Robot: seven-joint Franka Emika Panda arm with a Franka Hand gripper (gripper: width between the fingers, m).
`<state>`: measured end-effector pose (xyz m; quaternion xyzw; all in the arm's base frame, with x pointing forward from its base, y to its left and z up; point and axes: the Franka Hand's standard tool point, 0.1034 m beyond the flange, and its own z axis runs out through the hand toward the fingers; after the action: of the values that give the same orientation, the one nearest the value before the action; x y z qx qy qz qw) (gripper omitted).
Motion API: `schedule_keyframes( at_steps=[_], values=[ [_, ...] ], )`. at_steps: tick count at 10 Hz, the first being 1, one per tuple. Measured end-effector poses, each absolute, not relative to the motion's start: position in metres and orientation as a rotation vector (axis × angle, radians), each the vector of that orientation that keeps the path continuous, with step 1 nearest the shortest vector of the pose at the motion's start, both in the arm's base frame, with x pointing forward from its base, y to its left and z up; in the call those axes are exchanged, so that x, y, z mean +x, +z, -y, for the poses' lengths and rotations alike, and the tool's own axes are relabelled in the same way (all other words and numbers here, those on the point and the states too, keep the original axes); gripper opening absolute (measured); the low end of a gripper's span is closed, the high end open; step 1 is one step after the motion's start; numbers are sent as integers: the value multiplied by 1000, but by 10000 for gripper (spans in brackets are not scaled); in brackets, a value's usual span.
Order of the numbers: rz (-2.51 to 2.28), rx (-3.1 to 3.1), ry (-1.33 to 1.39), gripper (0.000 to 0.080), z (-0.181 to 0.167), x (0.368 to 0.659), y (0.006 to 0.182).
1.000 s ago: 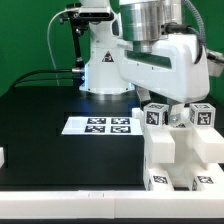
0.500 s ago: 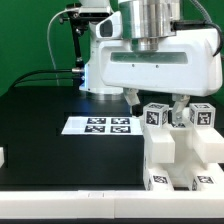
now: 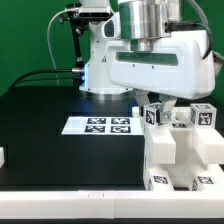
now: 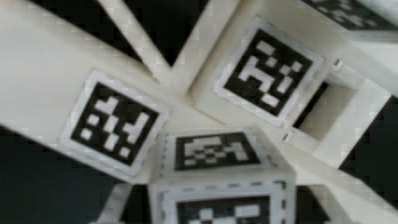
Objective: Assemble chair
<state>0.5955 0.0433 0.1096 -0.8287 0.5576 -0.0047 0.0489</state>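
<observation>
Desk (image 3: 40, 120) surface, black, carries the marker board (image 3: 100, 125) near its middle and the chair (image 3: 180, 150), a white blocky stack of tagged parts, at the exterior view's right, close to the near edge. Arm (image 3: 150, 60) hangs over the chair with its end effector (image 3: 172, 108) down among the topmost tagged blocks, the fingers closed on the left one. Wrist view shows only blurred tagged white pieces (image 4: 196, 150) close up.

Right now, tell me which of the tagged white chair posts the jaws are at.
The left post: the gripper sits over it, hiding its top. The right post stands uncovered, tags showing.
</observation>
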Motion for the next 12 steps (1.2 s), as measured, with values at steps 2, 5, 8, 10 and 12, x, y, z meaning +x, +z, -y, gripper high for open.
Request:
schedule_keyframes(
  at_steps=[2,5,8,10,12],
  values=[
    [-1979,-2310,4,279,-40,595,110],
    [-2465,-1775,23,279,-42,594,109],
    [-2535,-1686,18,280,-42,592,110],
    [-2517,-1712,16,281,-42,592,110],
    [-2517,-1716,18,448,-43,592,109]
  ],
)
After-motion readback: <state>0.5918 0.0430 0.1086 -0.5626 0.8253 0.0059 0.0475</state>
